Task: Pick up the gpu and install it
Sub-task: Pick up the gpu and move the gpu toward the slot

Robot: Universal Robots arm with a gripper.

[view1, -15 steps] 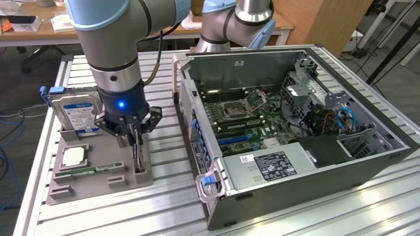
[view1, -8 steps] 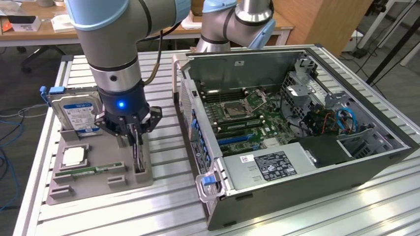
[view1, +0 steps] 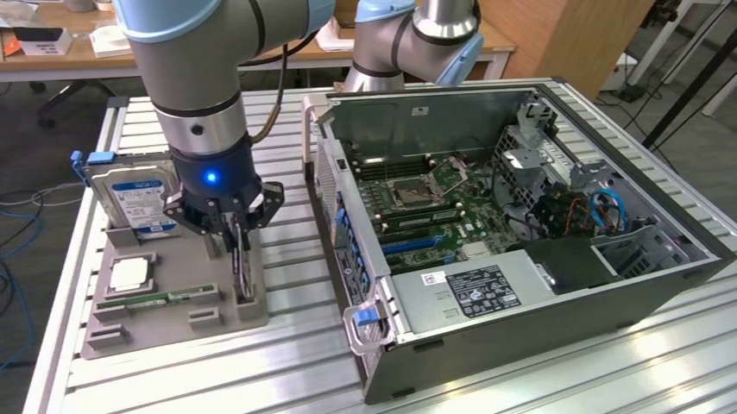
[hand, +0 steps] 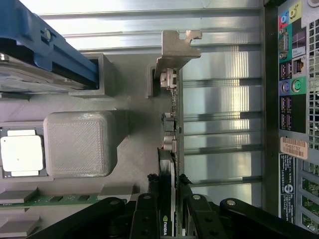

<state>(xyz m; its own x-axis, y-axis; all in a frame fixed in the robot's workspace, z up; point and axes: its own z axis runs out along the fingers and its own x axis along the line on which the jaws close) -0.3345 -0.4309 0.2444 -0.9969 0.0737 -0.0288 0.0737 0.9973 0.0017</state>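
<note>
End effector clamps gpu; hard drive beside.

**Card Half Out of Sight in Its Slot**

The gpu has its lower edge sunk in a slot along the tray edge nearest the computer case. The gripper fingers, clamped on the card, cover part of it. The arm masks part of the hard drive. The case's label print is too small to read.

a robotics lab: aluminium-profile bench, open pc case, wooden desks behind.
</note>
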